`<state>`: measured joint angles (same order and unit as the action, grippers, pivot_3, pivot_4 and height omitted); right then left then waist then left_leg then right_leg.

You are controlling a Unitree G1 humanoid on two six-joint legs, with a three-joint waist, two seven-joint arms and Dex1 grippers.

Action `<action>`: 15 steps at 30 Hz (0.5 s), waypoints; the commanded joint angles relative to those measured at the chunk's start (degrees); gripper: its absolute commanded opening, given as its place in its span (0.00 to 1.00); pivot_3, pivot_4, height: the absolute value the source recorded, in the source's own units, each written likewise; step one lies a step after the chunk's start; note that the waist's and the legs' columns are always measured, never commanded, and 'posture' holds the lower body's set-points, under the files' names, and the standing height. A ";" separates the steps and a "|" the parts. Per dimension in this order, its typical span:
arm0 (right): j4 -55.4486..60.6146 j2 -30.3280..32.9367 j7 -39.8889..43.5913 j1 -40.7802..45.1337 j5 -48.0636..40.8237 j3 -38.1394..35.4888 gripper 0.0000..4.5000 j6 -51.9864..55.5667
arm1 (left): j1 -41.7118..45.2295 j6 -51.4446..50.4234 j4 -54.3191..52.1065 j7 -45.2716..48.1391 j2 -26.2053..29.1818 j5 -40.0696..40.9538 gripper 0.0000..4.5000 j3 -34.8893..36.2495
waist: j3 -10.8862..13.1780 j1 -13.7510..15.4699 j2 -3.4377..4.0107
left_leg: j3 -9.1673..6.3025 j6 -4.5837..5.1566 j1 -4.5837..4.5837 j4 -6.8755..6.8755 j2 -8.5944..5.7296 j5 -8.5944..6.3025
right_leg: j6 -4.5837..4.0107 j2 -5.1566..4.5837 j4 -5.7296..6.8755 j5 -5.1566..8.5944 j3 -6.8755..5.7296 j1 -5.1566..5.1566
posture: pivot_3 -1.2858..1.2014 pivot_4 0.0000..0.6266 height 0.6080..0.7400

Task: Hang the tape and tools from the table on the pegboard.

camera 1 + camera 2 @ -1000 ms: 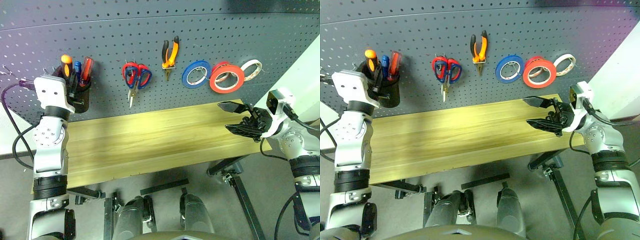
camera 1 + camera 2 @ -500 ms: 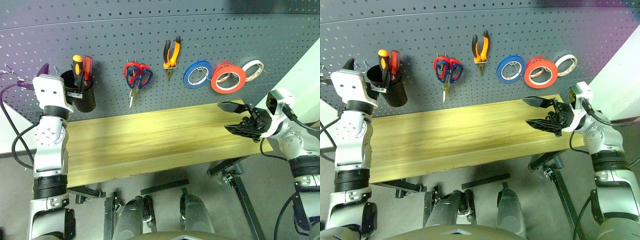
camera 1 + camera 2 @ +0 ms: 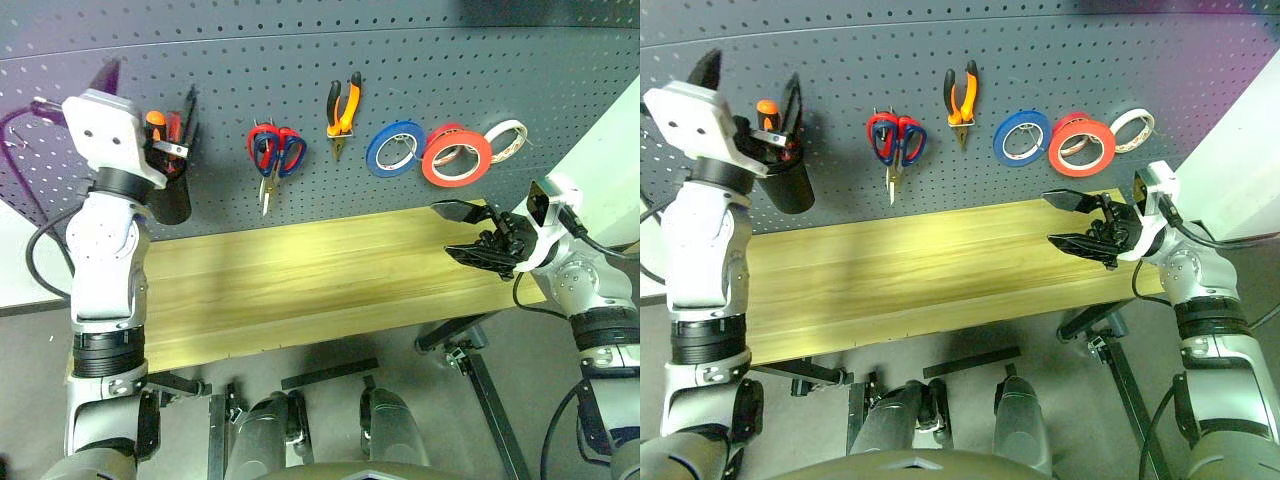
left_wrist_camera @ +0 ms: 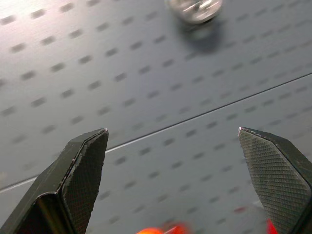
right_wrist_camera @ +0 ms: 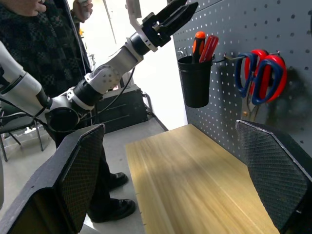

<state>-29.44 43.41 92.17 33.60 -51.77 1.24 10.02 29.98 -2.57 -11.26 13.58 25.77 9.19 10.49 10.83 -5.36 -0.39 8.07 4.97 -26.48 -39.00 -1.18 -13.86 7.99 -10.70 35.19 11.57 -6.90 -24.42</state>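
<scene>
**Orange screwdriver dropped in the cup**

My left claw (image 3: 172,112) has let go and lifted, spread wide above the black cup (image 3: 172,195). Right claw (image 3: 462,232) hangs open over the bare tabletop (image 3: 300,280). Tape (image 3: 456,156) and pliers (image 3: 341,108) hang on the pegboard (image 3: 420,60); the job looks finished.

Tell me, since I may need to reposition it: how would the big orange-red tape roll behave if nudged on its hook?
The orange-red tape roll hangs by its open centre against the pegboard, so it would probably swing rather than resist. Being a thin ring, it looks light and stiff. Knocked off, it would likely roll on the table.

no legible text, apparently
</scene>
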 commanded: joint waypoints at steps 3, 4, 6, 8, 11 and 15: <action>-0.83 -1.21 0.33 1.43 1.01 -2.56 1.00 -1.12 | 0.04 -7.19 -3.92 9.48 -1.49 9.03 0.99 -5.05 | 0.00 -0.03 0.00 | 0.00 0.00 0.00 -0.01 0.00 0.00 | 0.00 0.01 0.00 0.00 0.00 0.03 | 0.43 0.22 1.00; -1.33 -1.67 0.33 1.67 1.41 -3.00 1.00 -1.30 | -0.42 -8.29 -4.28 10.99 -1.81 10.29 0.99 -5.77 | 0.00 -0.07 0.00 | 0.00 0.00 0.00 -0.01 0.00 0.00 | 0.00 0.02 0.01 0.00 0.00 0.05 | 0.43 0.21 1.00; -1.89 -2.40 0.33 1.89 2.37 -3.38 1.00 -1.57 | -1.56 -11.72 -4.82 13.28 -2.84 13.72 0.99 -6.80 | 0.00 -0.14 0.01 | 0.01 -0.01 0.00 -0.01 0.00 0.01 | 0.00 0.03 0.01 0.00 0.00 0.13 | 0.43 0.21 1.00; -2.82 -3.14 0.33 2.20 3.41 -3.99 1.00 -1.23 | -3.01 -17.68 -4.84 14.47 -3.88 18.27 0.99 -7.06 | -0.01 -0.16 0.01 | 0.01 -0.01 -0.01 -0.01 0.00 0.01 | 0.00 0.05 0.01 0.00 0.00 0.13 | 0.43 0.20 1.00; -4.12 -4.67 0.32 2.55 5.63 -5.40 1.00 -1.80 | -6.13 -21.94 -5.62 17.97 -3.02 20.65 0.99 -8.79 | -0.01 -0.31 0.03 | 0.01 -0.01 0.00 -0.02 0.01 0.02 | 0.00 0.06 0.02 0.00 0.01 0.16 | 0.43 0.19 1.00; -5.01 -7.21 -0.75 2.41 9.24 -6.43 1.00 -2.22 | -12.12 -28.20 -7.07 24.68 -0.14 25.83 0.99 -9.98 | -0.02 -0.49 0.05 | 0.03 -0.02 0.00 -0.02 0.01 0.02 | -0.01 0.09 0.02 0.01 0.02 0.06 | 0.43 0.18 1.00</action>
<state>-34.74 36.66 91.54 35.05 -43.29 -3.44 8.27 18.43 -28.41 -15.80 35.63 24.49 31.70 0.20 10.81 -5.85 -0.34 8.10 4.95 -26.49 -39.02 -1.17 -13.84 7.98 -10.61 35.21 11.58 -6.88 -24.42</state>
